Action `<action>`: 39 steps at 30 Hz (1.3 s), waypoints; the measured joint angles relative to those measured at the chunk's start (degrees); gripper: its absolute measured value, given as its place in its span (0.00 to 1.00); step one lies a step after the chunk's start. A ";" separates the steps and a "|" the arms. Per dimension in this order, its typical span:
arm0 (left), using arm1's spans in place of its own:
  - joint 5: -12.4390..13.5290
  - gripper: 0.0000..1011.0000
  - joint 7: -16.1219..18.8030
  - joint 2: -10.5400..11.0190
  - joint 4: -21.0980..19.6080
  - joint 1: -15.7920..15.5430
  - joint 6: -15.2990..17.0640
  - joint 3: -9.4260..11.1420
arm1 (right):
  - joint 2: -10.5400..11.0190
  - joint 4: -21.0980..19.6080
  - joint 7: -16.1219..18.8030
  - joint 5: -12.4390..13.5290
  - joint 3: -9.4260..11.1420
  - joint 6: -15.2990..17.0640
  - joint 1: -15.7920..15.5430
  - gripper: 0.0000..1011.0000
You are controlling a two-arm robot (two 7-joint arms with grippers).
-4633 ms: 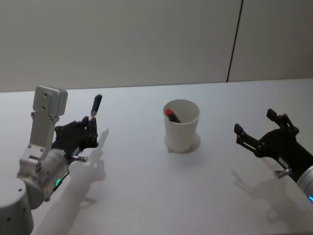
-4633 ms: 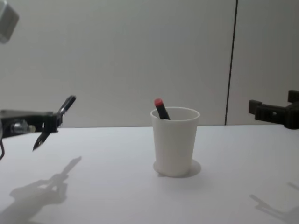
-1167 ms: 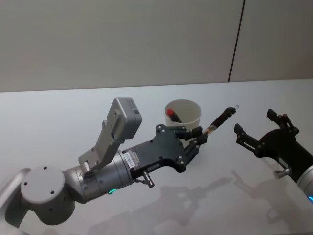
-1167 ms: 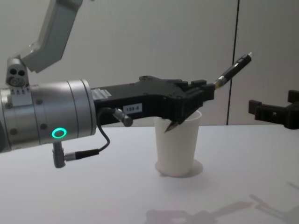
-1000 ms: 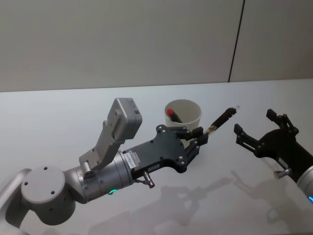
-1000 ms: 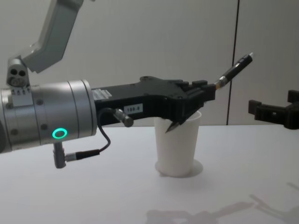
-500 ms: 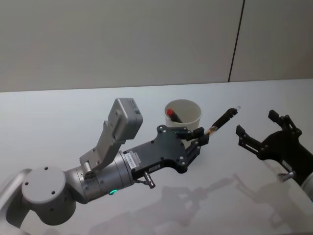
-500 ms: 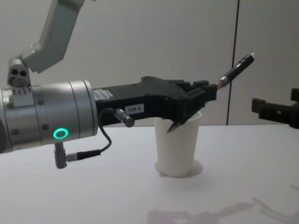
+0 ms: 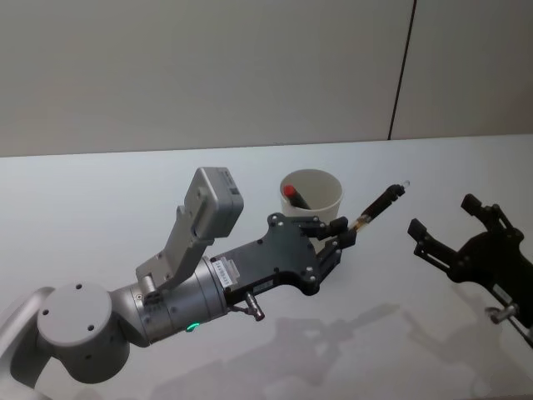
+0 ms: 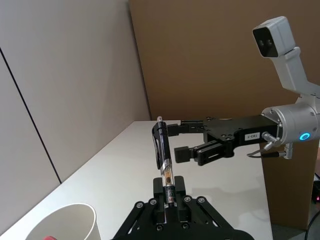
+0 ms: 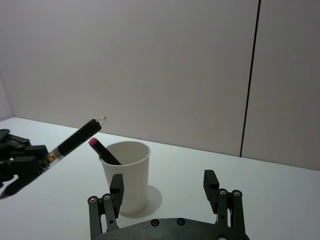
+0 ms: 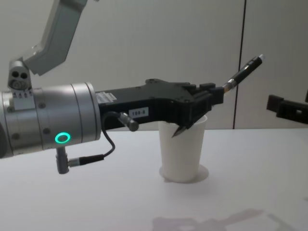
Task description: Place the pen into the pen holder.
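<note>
The pen holder (image 9: pixel 325 187) is a white paper cup standing mid-table, seen from the side in the chest view (image 12: pixel 183 159). Inside it leans a red-capped pen (image 9: pixel 289 192). My left gripper (image 9: pixel 340 236) is shut on a dark pen (image 9: pixel 379 204) just right of the cup and level with its rim. That pen slants up and to the right (image 12: pixel 243 72), and its lower tip hangs in front of the cup wall. My right gripper (image 9: pixel 441 214) hovers open at the right, apart from the pen, with nothing between its fingers.
The bare white table (image 9: pixel 125 183) runs back to a grey wall with a dark vertical seam (image 9: pixel 402 75). My left arm's large silver body (image 12: pixel 48 118) stretches across the left and middle, low over the table. Open surface lies between the cup and my right gripper.
Over the last seconds my left arm carried the pen from the far left to beside the cup. In the last second it barely moved, while my right gripper drifted to the right.
</note>
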 joint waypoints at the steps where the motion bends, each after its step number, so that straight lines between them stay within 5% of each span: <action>1: 0.00 0.13 0.00 0.00 0.00 0.00 0.00 0.00 | 0.16 -0.04 0.56 1.06 0.12 -0.56 -0.36 0.99; 28: 0.01 0.13 0.01 0.00 0.00 0.00 0.00 -0.01 | 1.87 0.47 13.40 22.99 1.81 -8.84 -5.98 0.99; 39: 0.01 0.13 0.01 0.00 0.00 0.00 0.00 0.00 | -0.45 0.58 13.59 27.71 1.01 -9.08 -5.39 0.99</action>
